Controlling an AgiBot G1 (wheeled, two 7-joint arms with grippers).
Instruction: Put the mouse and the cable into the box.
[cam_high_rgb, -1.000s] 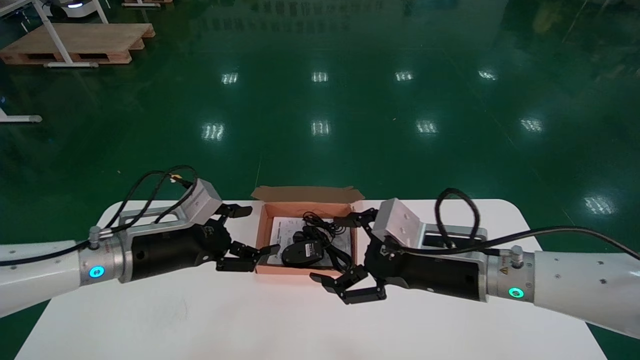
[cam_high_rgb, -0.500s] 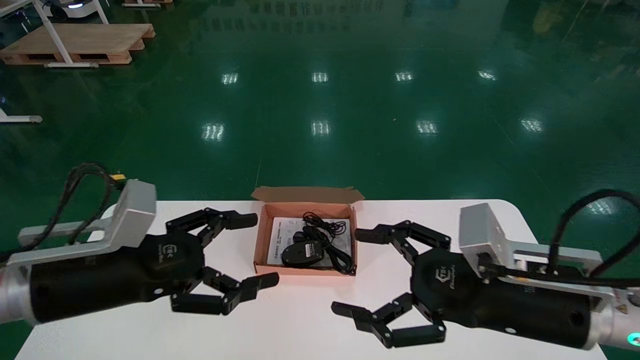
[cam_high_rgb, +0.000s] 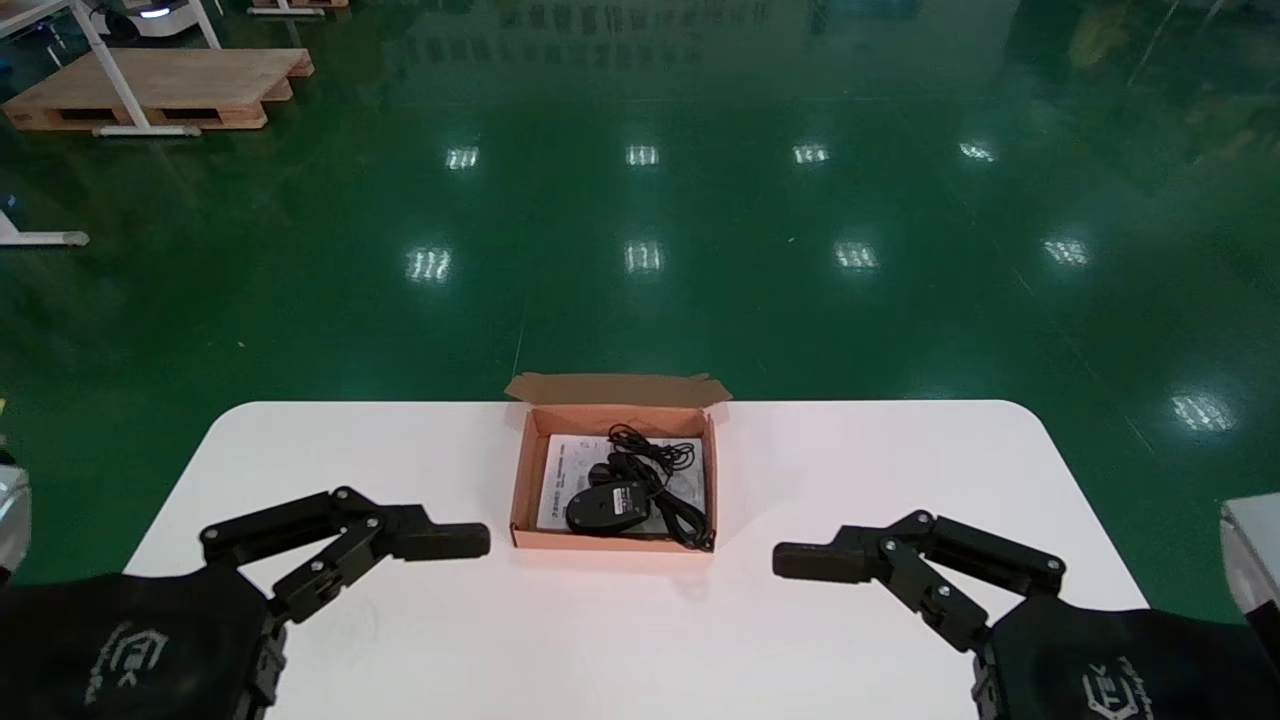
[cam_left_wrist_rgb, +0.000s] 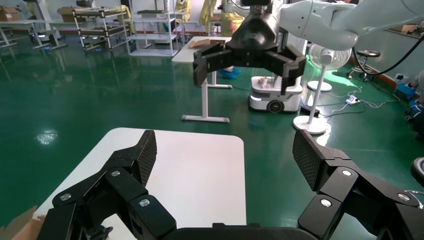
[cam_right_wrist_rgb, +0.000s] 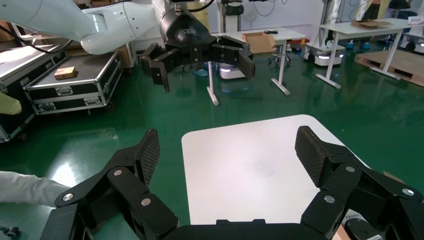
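**Hovering wide and holding nothing**

Left wrist view: the left gripper (cam_left_wrist_rgb: 226, 155) hangs above the white, round-cornered table (cam_left_wrist_rgb: 200, 170). Its two black ribbed fingers (cam_left_wrist_rgb: 142, 157) are spread far apart, with only bare tabletop and floor showing between them. Farther off and facing it is the right gripper (cam_left_wrist_rgb: 248, 67), its jaws equally wide and empty.

Right wrist view: the picture is mirrored. The right gripper (cam_right_wrist_rgb: 227, 150) is splayed to its full width over the table (cam_right_wrist_rgb: 250, 170) and grips nothing. Across from it the left gripper (cam_right_wrist_rgb: 202, 67) hangs in the air, also gaping and empty.

Head view: a small open brown cardboard box (cam_high_rgb: 521, 490) sits in the middle of the table (cam_high_rgb: 850, 460), nearer the far edge, with its lid flap folded back behind it. A black computer mouse (cam_high_rgb: 604, 507) lies inside, close to the front wall, on top of a white printed leaflet (cam_high_rgb: 565, 465). The thin black cable (cam_high_rgb: 672, 500) is in the box too. It is loosely bunched near the back and trails along the wall on the robot's right, touching the mouse.

Both grippers hover high at the near edge, one on each side of the box and apart from it. Each shows a single black finger (cam_high_rgb: 440, 541) pointing inward toward the box's front corners without touching the cardboard.
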